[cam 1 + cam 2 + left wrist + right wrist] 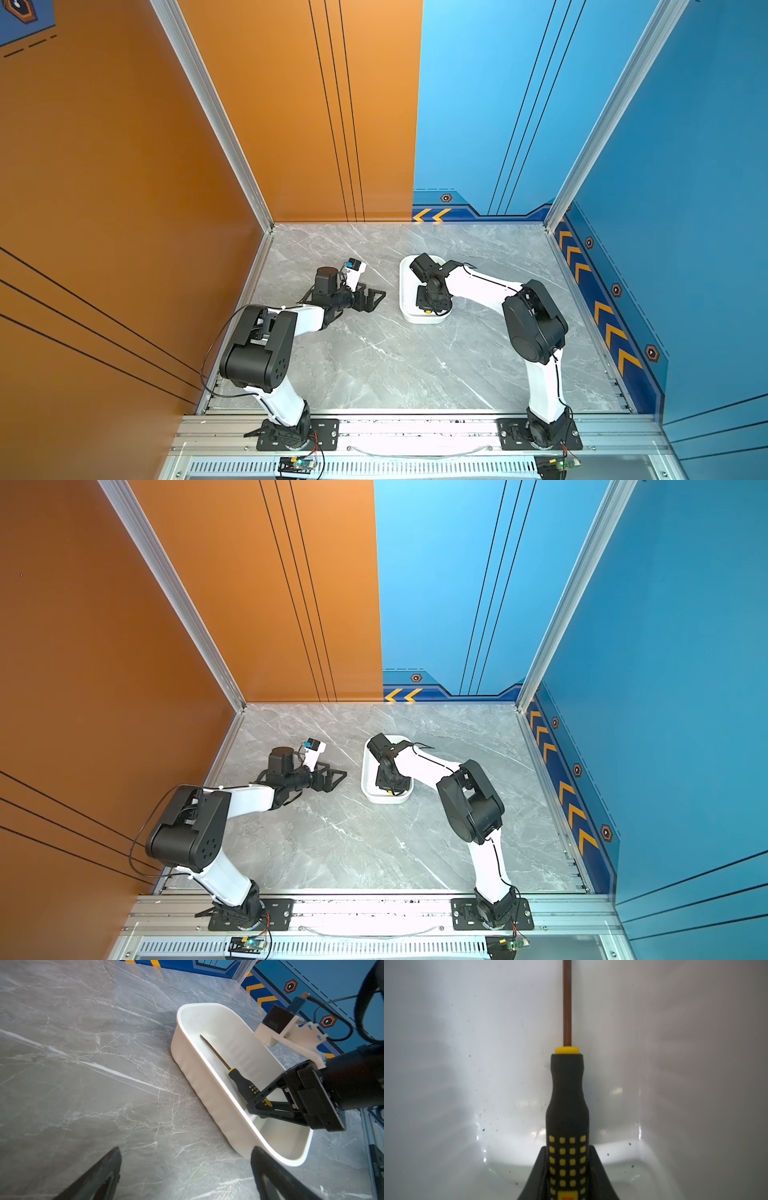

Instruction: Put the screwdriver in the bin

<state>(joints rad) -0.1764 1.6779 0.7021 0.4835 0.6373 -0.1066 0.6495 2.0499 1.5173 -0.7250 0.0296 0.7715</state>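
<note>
Close view inside the white bin [456,1053]. The screwdriver [568,1095] runs up the centre of the frame, and its thin brown shaft leaves the top edge. At bottom centre, the right gripper [568,1159] presses two black fingers [537,1172] against both sides of the black, yellow-squared handle. Dark specks dot the bin's floor.
</note>
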